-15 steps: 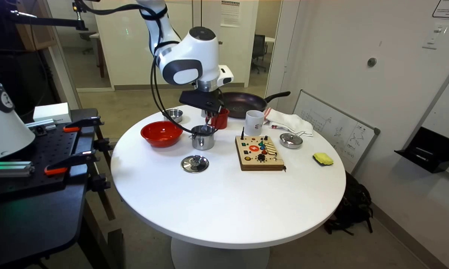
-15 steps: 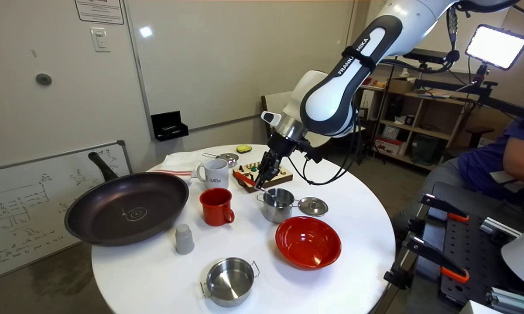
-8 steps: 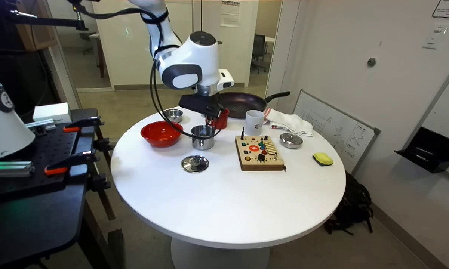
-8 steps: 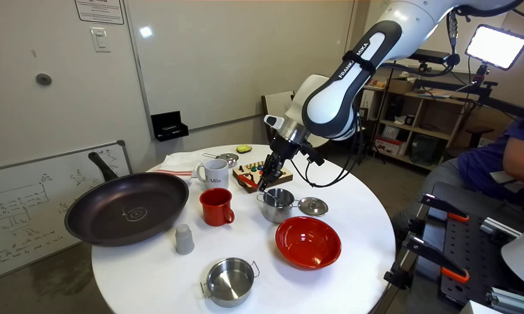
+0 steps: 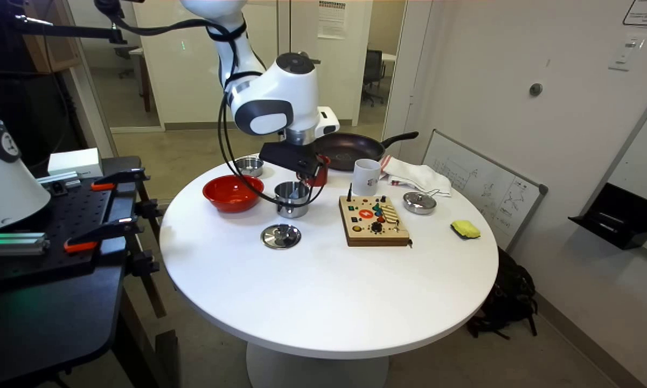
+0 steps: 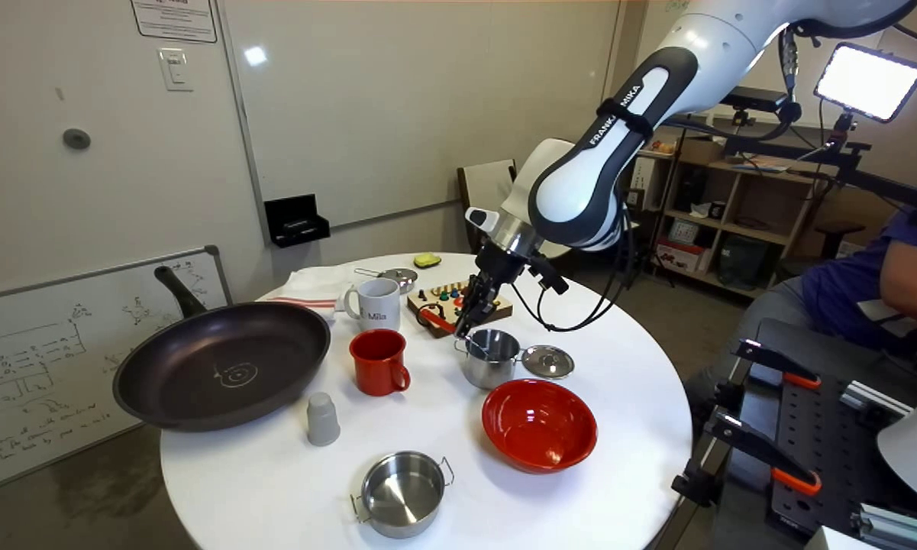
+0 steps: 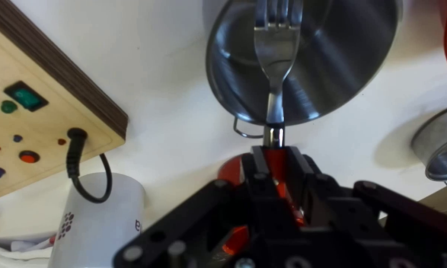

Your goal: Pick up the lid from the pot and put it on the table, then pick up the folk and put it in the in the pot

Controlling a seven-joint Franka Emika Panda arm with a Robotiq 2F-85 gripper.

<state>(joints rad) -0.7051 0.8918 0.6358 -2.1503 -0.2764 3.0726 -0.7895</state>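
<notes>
Red-handled fork (image 7: 276, 56) clasped, its tines at the mouth of the pot (image 6: 490, 374).
Far left from where I stand is the black frying pan (image 6: 214, 351), then the red mug (image 6: 378, 365); next comes the gripper (image 7: 275, 153), its jaws pinched on the fork's handle, the fork slanting down to the open pot. How deep the tines reach, I can't tell. Further right and nearer me sits the red bowl (image 6: 540, 429), and behind it the lid (image 6: 547, 363), lying knob up on the white table (image 6: 635, 420), just beside the pot.
</notes>
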